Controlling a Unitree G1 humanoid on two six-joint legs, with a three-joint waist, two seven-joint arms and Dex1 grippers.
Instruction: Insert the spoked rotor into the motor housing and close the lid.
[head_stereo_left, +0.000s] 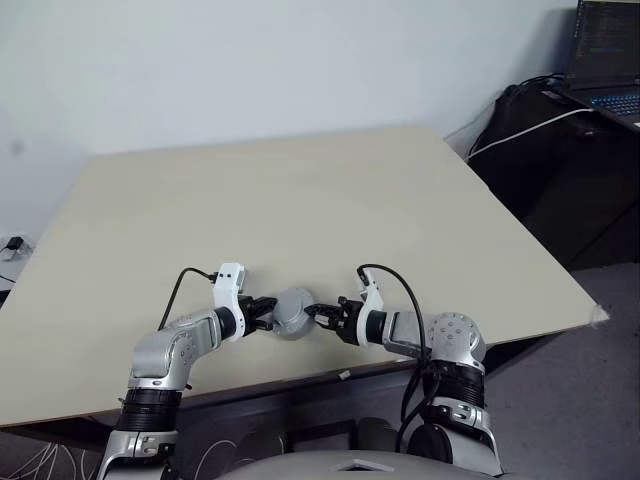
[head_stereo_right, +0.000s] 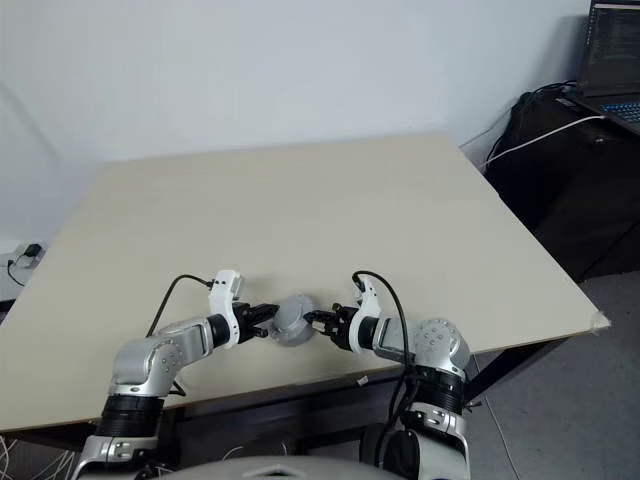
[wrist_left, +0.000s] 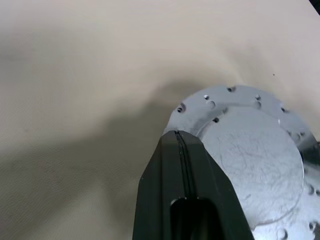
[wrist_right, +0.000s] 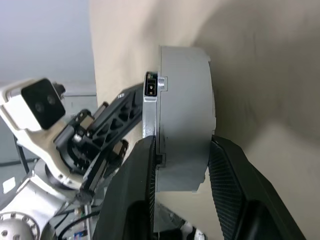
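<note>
Right now both grippers meet at one round grey metal piece, the motor housing, low in the middle of the left eye view, near the front edge of the tan counter. The left gripper comes in from the left side of the frame. Its two black fingers are pressed tight together, with only a thin line between them, and their tips sit at the rim of the housing; whether they pinch its edge cannot be told. The right gripper comes in from the right side. Its fingers are spread partway and pinch the housing from both flat sides, one finger on each face. The housing is held up on its edge, so the right wrist view sees it side-on as a thick pale grey drum with a thinner plate on one face and a tiny dark plug spot at its rim. In the left wrist view its flat face is shiny silver with fine scratches, a smooth round middle, and small holes dotted around the outer ring. It hangs just over the counter. A dark desk with a laptop stands at the upper right of the frame.
</note>
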